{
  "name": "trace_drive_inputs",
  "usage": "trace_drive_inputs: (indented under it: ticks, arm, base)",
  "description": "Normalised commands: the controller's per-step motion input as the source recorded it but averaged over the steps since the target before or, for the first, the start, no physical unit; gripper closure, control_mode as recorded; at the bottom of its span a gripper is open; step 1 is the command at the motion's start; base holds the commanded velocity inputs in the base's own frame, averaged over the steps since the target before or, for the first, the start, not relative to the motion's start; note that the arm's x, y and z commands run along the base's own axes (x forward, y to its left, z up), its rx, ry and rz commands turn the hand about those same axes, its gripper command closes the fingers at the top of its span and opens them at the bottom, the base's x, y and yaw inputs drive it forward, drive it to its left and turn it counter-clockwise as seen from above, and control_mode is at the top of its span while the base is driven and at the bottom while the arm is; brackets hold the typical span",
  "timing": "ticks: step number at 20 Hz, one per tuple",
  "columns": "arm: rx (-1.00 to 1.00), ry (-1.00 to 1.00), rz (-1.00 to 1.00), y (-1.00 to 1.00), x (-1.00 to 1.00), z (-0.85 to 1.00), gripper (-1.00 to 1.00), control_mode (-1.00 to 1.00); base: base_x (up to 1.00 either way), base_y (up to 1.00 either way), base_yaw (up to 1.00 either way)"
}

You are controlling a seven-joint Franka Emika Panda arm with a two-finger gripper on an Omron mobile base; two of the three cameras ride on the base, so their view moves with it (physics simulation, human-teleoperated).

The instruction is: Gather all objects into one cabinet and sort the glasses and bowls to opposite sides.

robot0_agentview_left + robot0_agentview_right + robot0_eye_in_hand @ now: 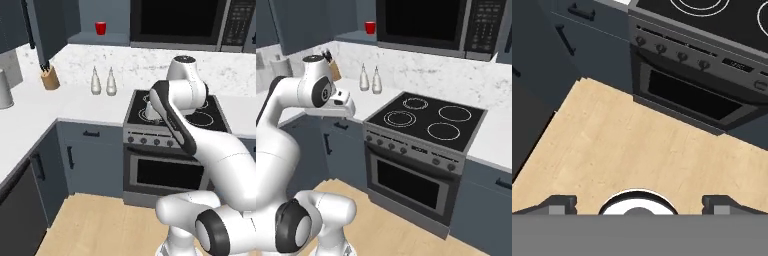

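A red mug (101,28) stands alone on the open cabinet's shelf (100,38), just left of the microwave (175,21). The claw (640,204) hangs spread and empty, facing the wooden floor (622,150) near the oven (697,95).

A home kitchen: a black stove (426,122) with oven, microwave (431,22) above, marble-look counter (75,105) and slate-blue cabinets (92,160).
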Motion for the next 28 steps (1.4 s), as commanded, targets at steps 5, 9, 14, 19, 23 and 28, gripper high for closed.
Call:
trace_drive_inputs:
  ticks: [5,9,14,19,23,28]
  arm:
    - [0.00,0.00,0.00,0.00,0.00,0.00,-1.00,1.00]
    - [0.00,0.00,0.00,0.00,0.00,0.00,-1.00,1.00]
    - [0.00,0.00,0.00,0.00,0.00,0.00,-1.00,1.00]
    - [0.00,0.00,0.00,0.00,0.00,0.00,-1.00,1.00]
    - [0.00,0.00,0.00,0.00,0.00,0.00,-1.00,1.00]
    - [0.00,0.00,0.00,0.00,0.00,0.00,-1.00,1.00]
  base:
    - [0.77,0.36,-0.36]
    - [0.42,0.70,-0.17]
    - [0.39,0.92,-0.14]
    - [0.67,0.35,-0.23]
    - [0.96,-0.02,-0.35]
    - [0.93,-0.01,-0.42]
